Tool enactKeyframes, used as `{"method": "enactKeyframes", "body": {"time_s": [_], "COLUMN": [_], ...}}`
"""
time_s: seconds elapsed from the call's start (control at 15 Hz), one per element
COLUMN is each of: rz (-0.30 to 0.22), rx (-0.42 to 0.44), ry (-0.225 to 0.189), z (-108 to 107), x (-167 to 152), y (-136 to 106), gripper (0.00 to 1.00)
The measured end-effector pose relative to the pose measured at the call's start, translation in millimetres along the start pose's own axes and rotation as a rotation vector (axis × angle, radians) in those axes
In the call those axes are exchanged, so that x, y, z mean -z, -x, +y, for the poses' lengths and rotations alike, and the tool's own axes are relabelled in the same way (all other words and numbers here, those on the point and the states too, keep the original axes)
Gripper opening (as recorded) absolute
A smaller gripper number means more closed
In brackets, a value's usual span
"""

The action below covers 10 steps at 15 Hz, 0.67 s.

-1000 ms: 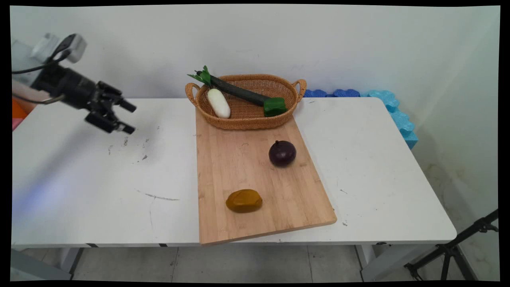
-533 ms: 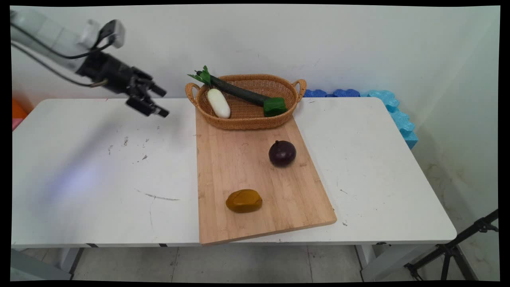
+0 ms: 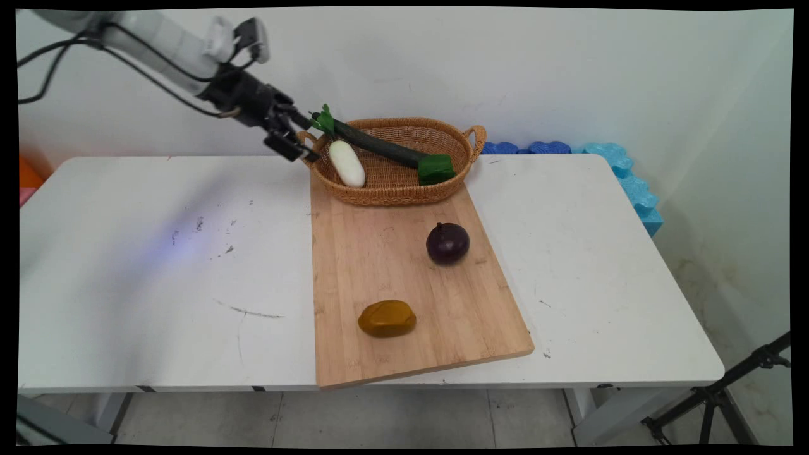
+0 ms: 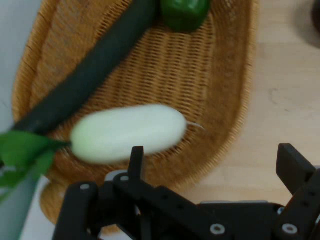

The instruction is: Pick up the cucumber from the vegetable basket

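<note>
My black gripper (image 3: 310, 138) hangs open and empty just over the left handle of a wicker basket (image 3: 392, 193) at the back of the table. In the basket lie a white oblong vegetable (image 3: 347, 163) with leaves, a long dark green vegetable and a green pepper (image 3: 436, 169). The hand view looks down into the basket (image 4: 220, 90): the white vegetable (image 4: 127, 132) lies just beyond my gripper (image 4: 215, 160), nearest its left finger. The dark green vegetable (image 4: 90, 75) and the pepper (image 4: 184, 11) lie farther off.
A wooden cutting board (image 3: 379, 265) runs from the basket to the table's front edge, bearing a dark purple onion (image 3: 447, 242) and a brown potato (image 3: 387, 318). Blue foam pieces (image 3: 626, 170) line the back right corner. A tripod (image 3: 727, 395) stands at the lower right.
The arm has swung right and up from the table's left side to the basket's left handle. The gripper stays open. Nothing on the table has moved.
</note>
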Motion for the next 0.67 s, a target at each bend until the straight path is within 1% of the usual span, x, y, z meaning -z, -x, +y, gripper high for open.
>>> {"method": "enactKeyframes", "body": {"time_s": [0.13,0.4,0.67], "rz": [-0.01,-0.031,-0.054], "rx": [-0.033,-0.101,-0.176], "ry": [-0.018,-0.045,-0.065], "z": [-10.3,-29.3,-46.6], "x": [-18.4,-51.6,-82.0], "y": [-14.3,-35.2,-49.0], "gripper": [1.0,1.0,1.0]}}
